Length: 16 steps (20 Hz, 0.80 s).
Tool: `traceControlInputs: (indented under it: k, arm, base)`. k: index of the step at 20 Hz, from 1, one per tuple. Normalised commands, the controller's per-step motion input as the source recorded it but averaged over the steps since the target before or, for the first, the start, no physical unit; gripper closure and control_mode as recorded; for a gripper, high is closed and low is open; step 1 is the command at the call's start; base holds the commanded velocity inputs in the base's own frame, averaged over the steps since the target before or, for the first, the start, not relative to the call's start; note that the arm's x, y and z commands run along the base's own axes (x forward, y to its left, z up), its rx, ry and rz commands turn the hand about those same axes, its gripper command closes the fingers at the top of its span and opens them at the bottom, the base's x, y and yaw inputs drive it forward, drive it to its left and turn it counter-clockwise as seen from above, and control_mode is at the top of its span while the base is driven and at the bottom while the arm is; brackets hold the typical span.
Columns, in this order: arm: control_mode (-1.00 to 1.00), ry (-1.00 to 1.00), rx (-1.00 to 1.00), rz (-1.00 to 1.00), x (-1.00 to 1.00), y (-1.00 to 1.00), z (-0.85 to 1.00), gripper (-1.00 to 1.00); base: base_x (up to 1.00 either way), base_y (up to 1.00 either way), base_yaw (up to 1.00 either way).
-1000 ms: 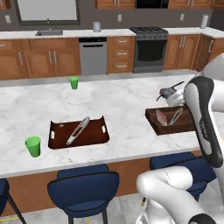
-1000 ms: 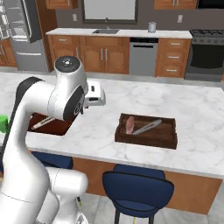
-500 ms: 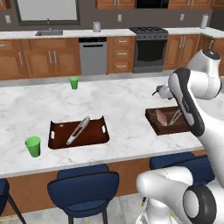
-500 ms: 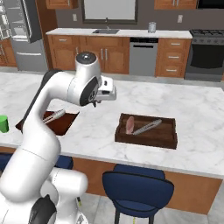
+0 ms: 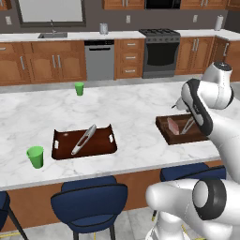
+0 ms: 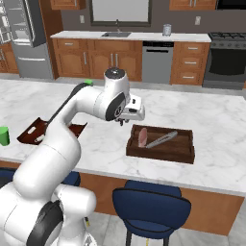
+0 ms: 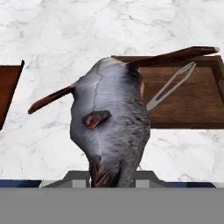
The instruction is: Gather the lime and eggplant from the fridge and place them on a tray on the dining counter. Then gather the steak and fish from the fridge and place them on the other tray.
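My gripper (image 7: 111, 176) is shut on the fish (image 7: 111, 127), a grey body with red-brown fins that hangs above the white marble dining counter (image 7: 65, 26). The hand (image 6: 126, 119) hovers just left of the other tray (image 6: 185, 153), which holds the pink steak (image 6: 142, 137) and a silver utensil (image 6: 162, 140). Seen from the left base, the hand (image 5: 180, 104) is by that tray's (image 5: 164, 133) far left corner. The first tray (image 5: 101, 145) lies further left with a silver utensil (image 5: 83, 139) in it. The fridge (image 6: 19, 43) stands at the back left. The lime and eggplant are out of view.
Two green cups (image 5: 35, 157) (image 5: 79, 88) stand on the counter, one left of the trays and one behind the first tray. Blue stools (image 5: 89, 199) line the near side. Wall cabinets, a dishwasher (image 5: 99, 60) and an oven (image 5: 161, 51) run along the back.
The hand has swung to the right with the fish, from over the gap between the trays to the left edge of the steak's tray. The trays and base have not moved.
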Motion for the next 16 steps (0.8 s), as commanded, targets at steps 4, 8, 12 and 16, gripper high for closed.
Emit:
traceControlInputs:
  k: [4, 8, 12, 16]
  arm:
    - [-1.00, 0.08, 0.00, -0.15, 0.16, -0.47, -0.40, 1.00]
    - [-1.00, 0.04, 0.00, -0.04, -0.03, -0.25, -0.16, 1.00]
    - [-1.00, 0.00, 0.00, -0.02, 0.00, -0.17, -0.10, 1.00]
    - [-1.00, 0.00, 0.00, -0.16, 0.00, -0.19, -0.23, 1.00]
  base:
    - [0.00, 0.00, 0.00]
    - [0.00, 0.00, 0.00]
    - [0.00, 0.00, 0.00]
    - [0.00, 0.00, 0.00]
